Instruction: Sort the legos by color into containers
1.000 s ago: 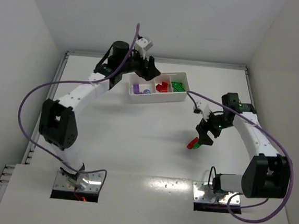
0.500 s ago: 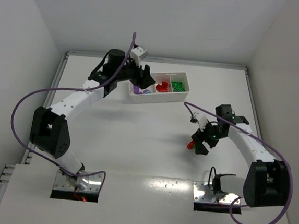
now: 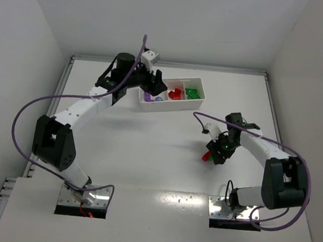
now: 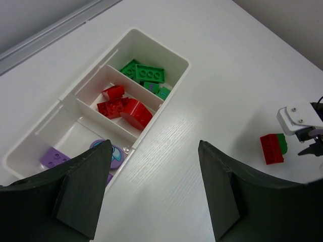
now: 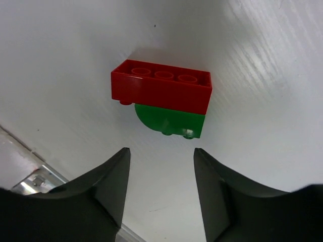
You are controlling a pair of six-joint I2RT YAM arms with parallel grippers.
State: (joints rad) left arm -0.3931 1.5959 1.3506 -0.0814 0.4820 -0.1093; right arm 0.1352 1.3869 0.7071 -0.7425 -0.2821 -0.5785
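Two white arms of mine, black at the joints, trailing purple cable.

In my top view the left arm (image 3: 83,107) and right arm (image 3: 261,145) wear white shells, with a bulky black left elbow housing (image 3: 55,143) at eight o'clock and a right elbow housing (image 3: 283,185) at four. A purple left cable (image 3: 15,125) loops at nine o'clock; a purple right cable (image 3: 307,190) arcs at four. Bare metal base plates (image 3: 101,198) sit at six. A black cylindrical motor (image 3: 124,61) and a white camera block (image 3: 151,56) show at eleven. A green light (image 3: 226,142) glows on the right wrist. Through the wrist cameras my left fingers (image 4: 83,191) and right fingers (image 5: 96,191) are matte dark grey wedges.
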